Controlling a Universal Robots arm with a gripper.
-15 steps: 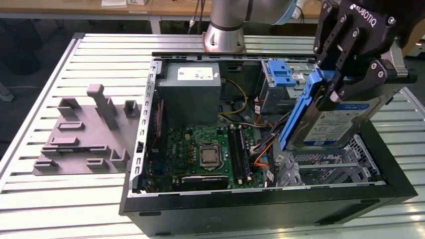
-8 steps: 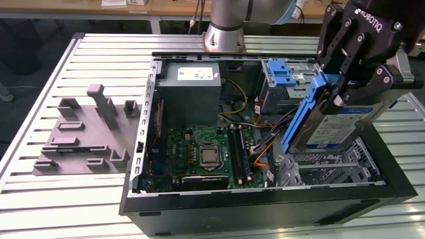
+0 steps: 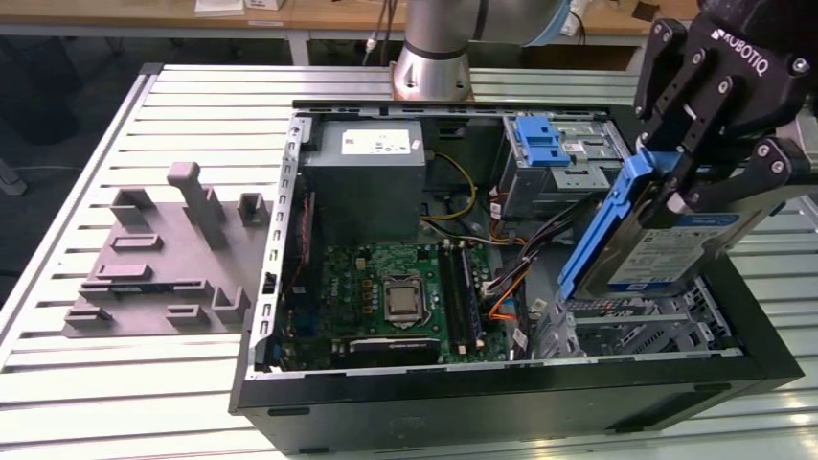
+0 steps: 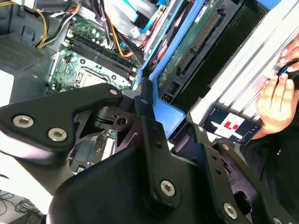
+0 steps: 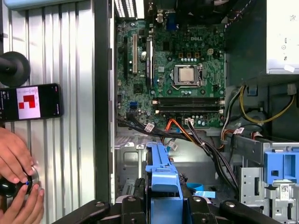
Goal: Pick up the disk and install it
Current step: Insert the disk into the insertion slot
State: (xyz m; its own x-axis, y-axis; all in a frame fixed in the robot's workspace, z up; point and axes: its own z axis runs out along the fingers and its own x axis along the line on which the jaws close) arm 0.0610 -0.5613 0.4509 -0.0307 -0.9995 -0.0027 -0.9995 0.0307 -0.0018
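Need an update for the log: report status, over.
Gripper, jaws shut on disk. Disk tilted above open computer case, not seated. Cables close beside it.

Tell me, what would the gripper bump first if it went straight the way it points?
The gripper, holding the disk, would probably push it into the silver metal bay right below; depth is unclear.

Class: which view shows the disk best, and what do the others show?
The exterior view: the disk shows label and blue frame, tilted in the hand. The second wrist view shows its circuit-board side; the first wrist view, its blue frame end.
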